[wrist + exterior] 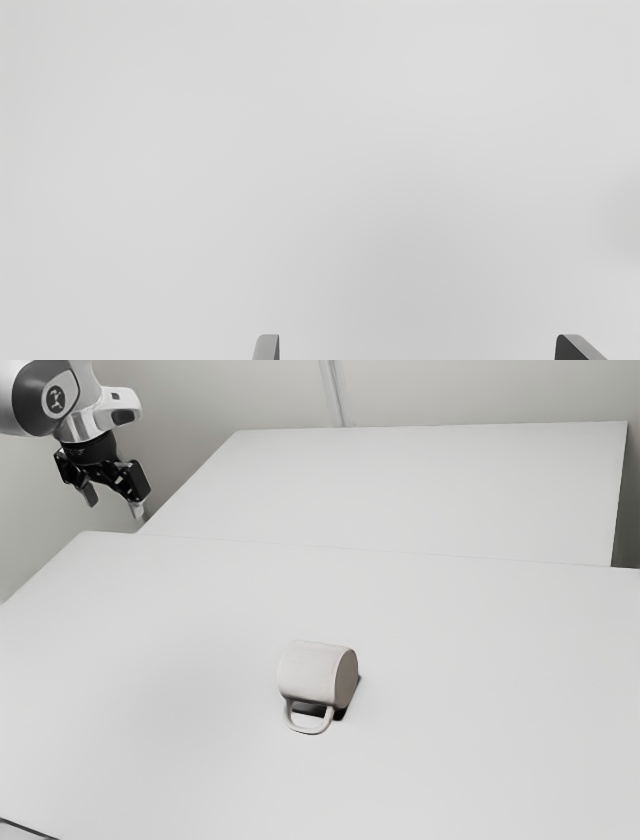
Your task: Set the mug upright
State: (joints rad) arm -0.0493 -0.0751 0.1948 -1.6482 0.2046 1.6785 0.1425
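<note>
Exterior view: off-white cylindrical mug (308, 672) is seen tipped on its side on the smooth white worktop (170, 660), darker round end (347, 678) turned toward three o'clock, looped handle (309, 730) toward six. Black two-finger claw (114, 508) is located well apart, at ten o'clock from the mug; released, fingers (265, 347) spread wide.

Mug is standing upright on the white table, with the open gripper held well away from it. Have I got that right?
Not quite: the mug isn't upright. The exterior view shows it lying on its side, its handle low against one side. The rest holds: it is on the white table, and the open gripper is well away from it.
</note>
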